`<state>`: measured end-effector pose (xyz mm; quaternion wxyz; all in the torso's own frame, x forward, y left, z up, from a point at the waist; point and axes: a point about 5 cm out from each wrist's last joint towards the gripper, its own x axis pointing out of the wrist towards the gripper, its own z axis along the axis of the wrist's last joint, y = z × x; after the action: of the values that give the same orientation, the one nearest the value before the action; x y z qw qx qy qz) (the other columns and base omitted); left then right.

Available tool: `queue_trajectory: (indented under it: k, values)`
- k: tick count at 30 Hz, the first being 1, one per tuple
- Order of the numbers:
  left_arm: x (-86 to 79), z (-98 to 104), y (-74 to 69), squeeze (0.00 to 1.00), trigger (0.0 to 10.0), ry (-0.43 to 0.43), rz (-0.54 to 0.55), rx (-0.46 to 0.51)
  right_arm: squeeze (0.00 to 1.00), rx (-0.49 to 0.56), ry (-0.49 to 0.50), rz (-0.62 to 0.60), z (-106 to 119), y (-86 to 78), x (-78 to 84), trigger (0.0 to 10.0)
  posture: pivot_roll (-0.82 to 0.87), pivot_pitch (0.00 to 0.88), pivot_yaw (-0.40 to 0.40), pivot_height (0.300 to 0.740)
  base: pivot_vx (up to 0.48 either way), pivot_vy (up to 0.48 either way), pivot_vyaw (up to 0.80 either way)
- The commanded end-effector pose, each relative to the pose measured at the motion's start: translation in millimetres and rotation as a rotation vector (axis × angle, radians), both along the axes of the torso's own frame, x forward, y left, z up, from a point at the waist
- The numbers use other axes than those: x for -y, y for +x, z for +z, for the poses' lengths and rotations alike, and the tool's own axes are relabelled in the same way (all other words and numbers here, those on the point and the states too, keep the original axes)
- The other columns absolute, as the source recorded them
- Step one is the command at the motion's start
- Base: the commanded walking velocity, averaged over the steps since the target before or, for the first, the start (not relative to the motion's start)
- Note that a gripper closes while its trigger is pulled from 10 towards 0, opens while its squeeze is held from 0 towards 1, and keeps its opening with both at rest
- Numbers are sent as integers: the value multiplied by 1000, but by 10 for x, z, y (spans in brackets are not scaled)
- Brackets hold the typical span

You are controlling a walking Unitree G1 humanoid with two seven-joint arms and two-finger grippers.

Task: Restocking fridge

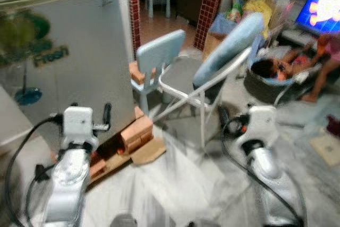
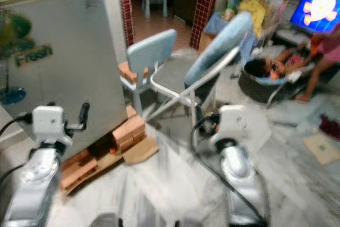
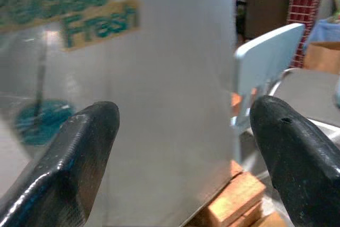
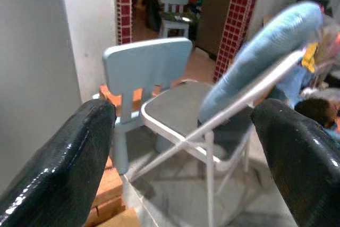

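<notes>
The silver fridge (image 1: 69, 62) stands at the left with its door closed, a "Fresh" sticker (image 3: 98, 22) on its side. It rests on bricks (image 1: 135, 131). My left gripper (image 3: 180, 126) is open and empty, held close to the fridge's side near its front corner. My right gripper (image 4: 180, 126) is also open and empty, pointing at the chairs right of the fridge. Both silver arms reach forward from the bottom of the eye views, which are blurred.
A small light-blue child's chair (image 1: 159, 51) and a white folding chair (image 1: 196, 78) with a blue cushion stand just right of the fridge. Cardboard (image 1: 149, 151) lies by the bricks. At the far right are a person in a bouncer seat (image 1: 276, 70), another person (image 1: 324, 62) and a lit TV (image 1: 324, 1).
</notes>
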<state>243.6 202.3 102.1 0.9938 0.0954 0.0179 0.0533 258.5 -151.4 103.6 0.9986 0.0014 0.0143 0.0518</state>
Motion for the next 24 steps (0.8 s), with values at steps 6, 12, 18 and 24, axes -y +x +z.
queue_trajectory:
  k: [6, 12, 18, 24]
  values:
    - [83, 34, -10, 0, 10000, -8, 2, 28, 0, 6, -49, 6, -5, -17, 72, 10000, 47, 26, -51, 740, 0, 0, 0]
    - [75, 41, 4, 0, 10000, -3, 3, 24, 0, 10, -41, -12, -4, -16, 96, 10000, 47, 27, -52, 740, 0, 0, 0]
    - [87, 25, -10, 0, 10000, -5, 8, 12, 0, -6, 11, -58, -28, -25, 158, 10000, 46, 35, -47, 740, 0, 0, 0]
    - [95, 9, -14, 0, 10000, -7, 2, 2, 0, 2, 17, -64, -19, -31, 170, 10000, 45, 35, -48, 740, 0, 0, 0]
